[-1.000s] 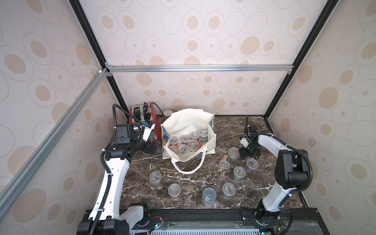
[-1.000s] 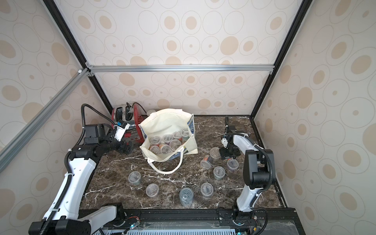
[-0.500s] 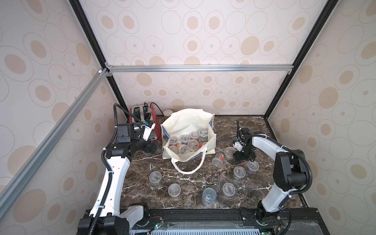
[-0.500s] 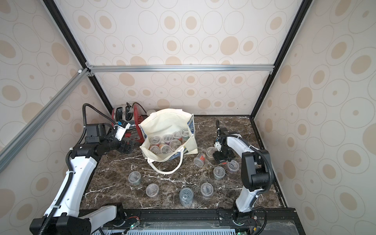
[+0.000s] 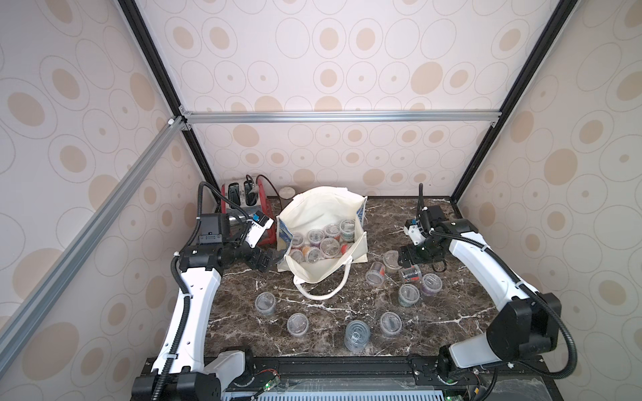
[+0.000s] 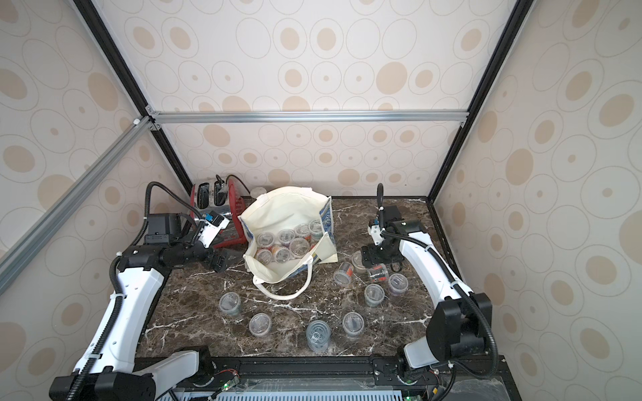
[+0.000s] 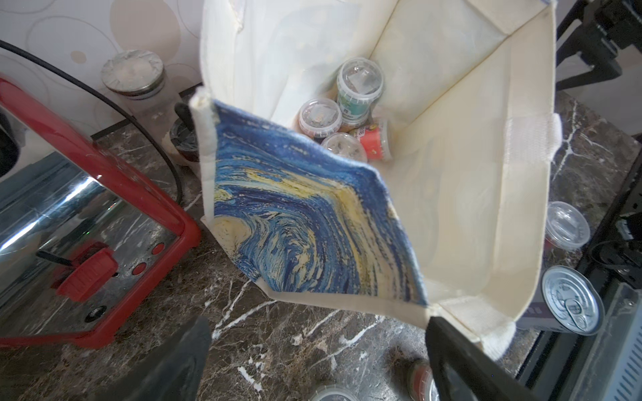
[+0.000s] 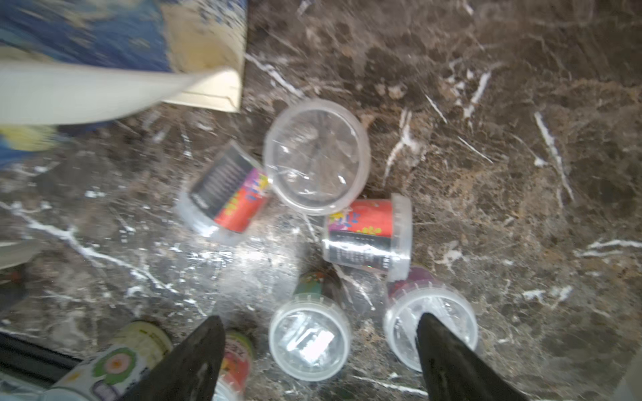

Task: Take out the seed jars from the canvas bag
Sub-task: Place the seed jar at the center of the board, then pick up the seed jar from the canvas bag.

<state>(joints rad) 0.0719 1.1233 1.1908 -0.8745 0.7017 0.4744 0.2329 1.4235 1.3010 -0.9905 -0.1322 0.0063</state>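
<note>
Right tool [image 5: 402,258] swung toward canvas bag [image 5: 323,205] — jaws apart, aimed downward.

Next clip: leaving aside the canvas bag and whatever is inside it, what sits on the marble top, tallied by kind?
seed jars: 8
pull-tab can: 1
red toaster: 1
glass jar with pale lid: 1
black-capped bottle: 1
Total: 12
</note>
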